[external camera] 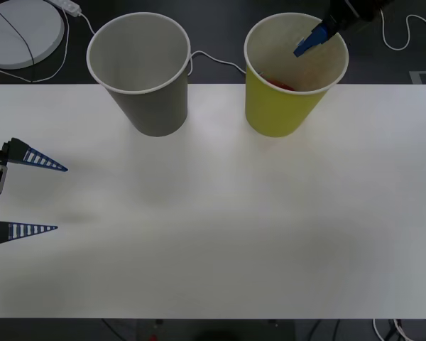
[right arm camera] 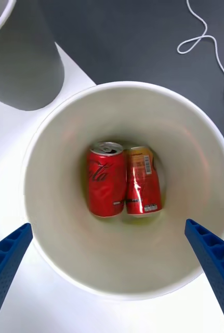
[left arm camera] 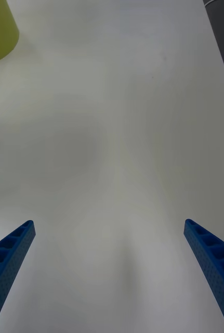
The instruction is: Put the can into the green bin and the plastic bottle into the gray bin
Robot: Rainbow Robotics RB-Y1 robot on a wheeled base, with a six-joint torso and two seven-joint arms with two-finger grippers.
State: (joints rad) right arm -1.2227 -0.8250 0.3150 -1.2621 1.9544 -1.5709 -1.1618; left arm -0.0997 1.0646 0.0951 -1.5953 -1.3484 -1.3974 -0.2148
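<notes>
Can (right arm camera: 106, 179) lying inside green bin (external camera: 280, 114), upper right of frame; done. Right gripper (right arm camera: 112, 260) spread wide above it, empty. Left gripper (external camera: 35, 197) spread, idle, left edge. Gray bin (external camera: 153, 106) awaiting bottle.

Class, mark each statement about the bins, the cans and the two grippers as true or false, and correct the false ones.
1. Two red cans lie inside the green bin. True.
2. The right gripper is shut on a can. False: its fingers are spread open above the green bin, holding nothing.
3. The gray bin has tipped over on the table. False: it stands upright beside the green bin.
4. The left gripper is open at the table's left edge, far from both bins. True.
5. A plastic bottle stands between the bins. False: only bare table lies there.
</notes>
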